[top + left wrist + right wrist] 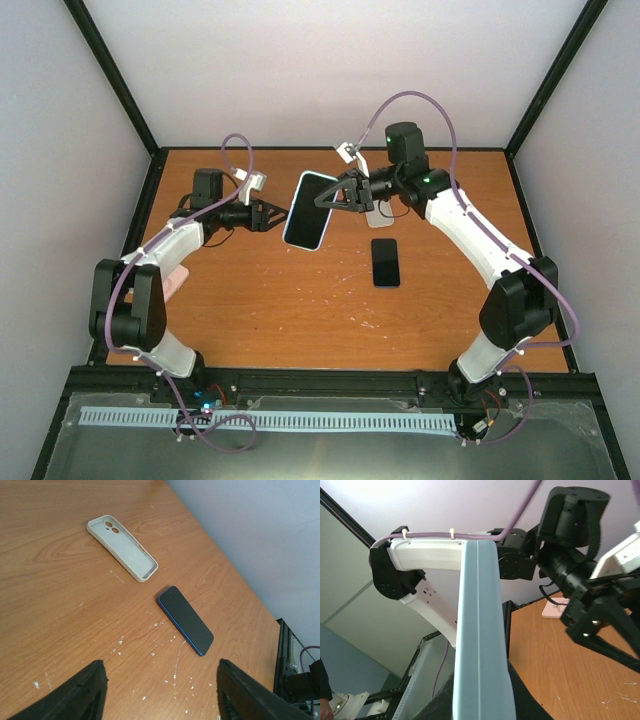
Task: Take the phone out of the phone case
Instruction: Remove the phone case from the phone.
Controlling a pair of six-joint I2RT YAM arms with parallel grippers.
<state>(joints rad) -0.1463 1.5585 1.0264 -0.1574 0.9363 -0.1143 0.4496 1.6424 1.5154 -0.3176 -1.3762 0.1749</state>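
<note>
My right gripper (338,196) is shut on a phone in a light blue case (310,210) and holds it in the air above the table's back middle, screen facing up. In the right wrist view the case (480,630) shows edge-on, rising from between my fingers (530,705). My left gripper (276,216) is open and empty just left of the cased phone, apart from it. In the left wrist view its open fingers (80,692) frame bare table.
A bare dark phone (385,262) (186,620) lies flat on the wooden table (260,320). An empty beige case (122,547) lies behind it, under my right arm. A pink case (176,282) (555,610) lies at the left edge by my left arm.
</note>
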